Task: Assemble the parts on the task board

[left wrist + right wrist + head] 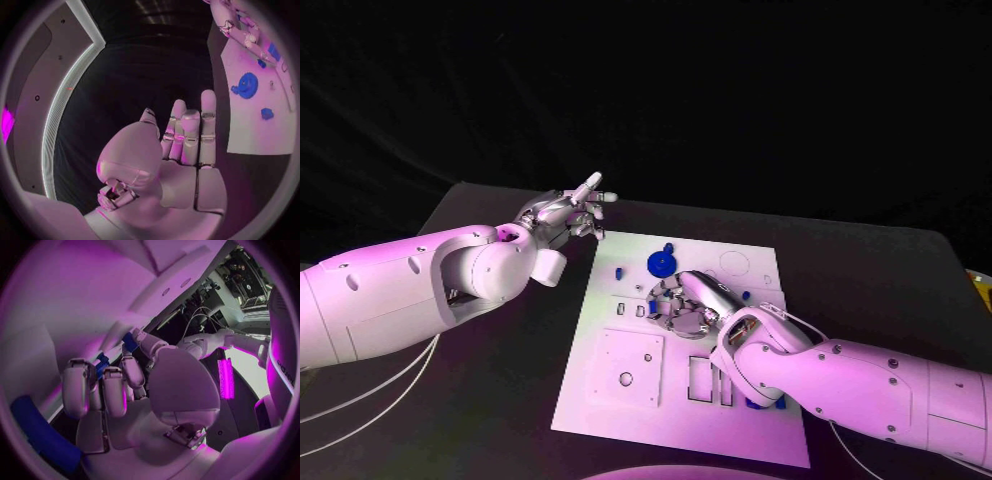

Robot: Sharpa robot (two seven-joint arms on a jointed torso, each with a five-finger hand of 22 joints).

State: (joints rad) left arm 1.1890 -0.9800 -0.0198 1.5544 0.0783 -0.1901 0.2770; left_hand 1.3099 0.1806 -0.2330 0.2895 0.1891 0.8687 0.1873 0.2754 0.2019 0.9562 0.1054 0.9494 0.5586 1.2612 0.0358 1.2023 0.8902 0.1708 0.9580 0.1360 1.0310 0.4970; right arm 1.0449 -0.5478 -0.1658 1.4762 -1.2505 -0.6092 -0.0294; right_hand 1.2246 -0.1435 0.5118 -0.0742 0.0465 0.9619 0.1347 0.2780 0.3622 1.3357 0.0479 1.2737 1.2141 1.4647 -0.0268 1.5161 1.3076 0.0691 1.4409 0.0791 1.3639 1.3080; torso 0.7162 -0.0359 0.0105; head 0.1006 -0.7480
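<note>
Two white arms are seen, built from smooth rounded shells. Small dark screws are dotted along the housings near each wrist, and round joint caps are fitted at the forearm ends. Thin pale cables are looped beneath the left forearm; a thin cable is also routed along the right wrist. Each arm is ended by a silver metallic hand: left hand (567, 215), right hand (687, 305). Segmented fingers with rounded pads and a bulbous smooth thumb base are shown in the wrist views.
</note>
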